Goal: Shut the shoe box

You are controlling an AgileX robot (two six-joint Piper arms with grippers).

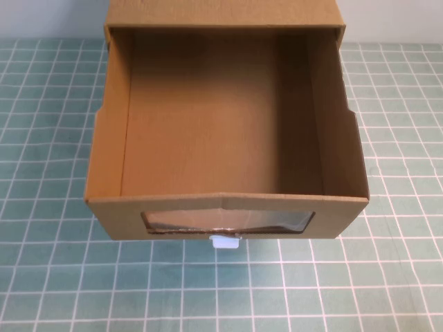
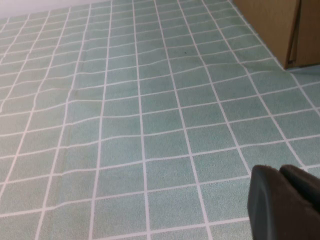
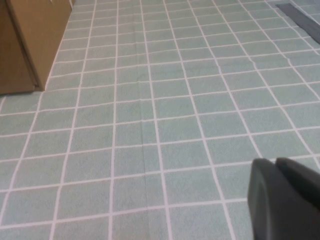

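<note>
The shoe box (image 1: 104, 166) is brown cardboard, with its drawer pulled far out toward me and empty inside. Its front has a clear window (image 1: 228, 223) and a small white pull tab (image 1: 225, 241) at the bottom edge. The outer sleeve (image 1: 225, 14) sits at the back. Neither gripper shows in the high view. My left gripper (image 2: 280, 172) is shut and empty, low over the mat to the box's left; the box's corner (image 2: 280, 25) shows far off. My right gripper (image 3: 275, 165) is shut and empty over the mat to the box's right, the box side (image 3: 35, 35) far off.
A green mat with a white grid (image 1: 62, 277) covers the table around the box. A dark strip (image 3: 305, 20) lies at the mat's far edge in the right wrist view.
</note>
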